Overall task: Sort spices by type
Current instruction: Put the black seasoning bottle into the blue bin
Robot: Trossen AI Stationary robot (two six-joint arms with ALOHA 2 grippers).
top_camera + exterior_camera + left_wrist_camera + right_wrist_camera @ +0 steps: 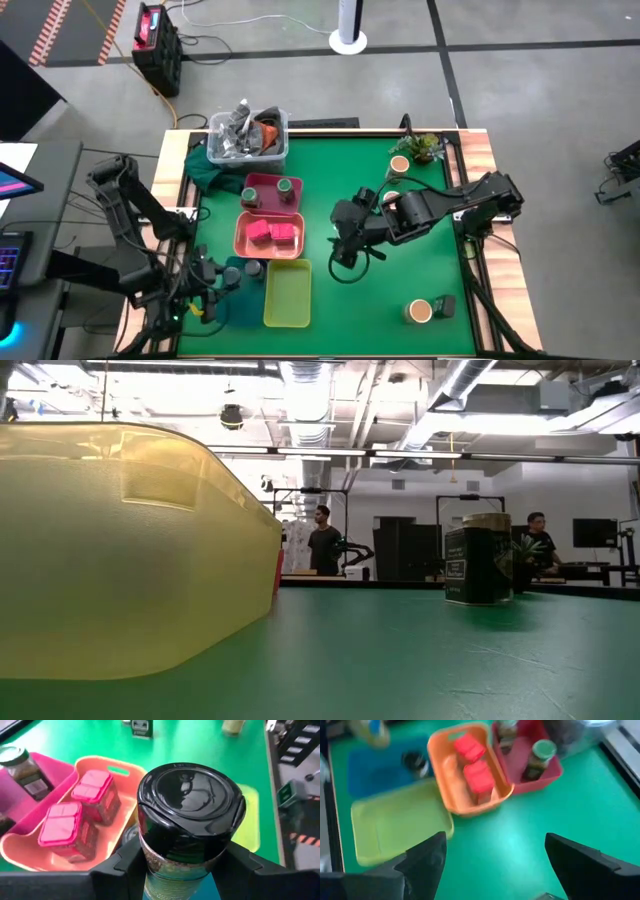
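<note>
My left gripper (207, 282) (185, 870) is at the table's near left, by the teal tray (232, 308), shut on a black-lidded spice jar (190, 810). A second dark jar (251, 268) stands in that tray. Two green-lidded jars (284, 186) stand in the magenta tray (271, 178). Two magenta boxes (80, 820) sit in the salmon tray (243, 245). My right gripper (345, 260) (495, 865) hangs open above bare green table, right of the trays. Tan-topped jars (399, 165) (420, 311) and a dark tin (446, 305) (478, 560) stand loose on the right. My left gripper pinches the black-lidded jar between its two fingers (125, 865), one on either side of the jar's body just under the lid (172, 865). The lid faces the wrist camera. Whether the jar's base rests on the tray is hidden by the jar itself.
The yellow-green tray (287, 292) (120, 550) (395, 820) lies at the near edge. A clear bin of crumpled things (248, 138) sits on dark cloth at the far left, a small plant (426, 147) at the far right. Open green table (380, 300) lies between.
</note>
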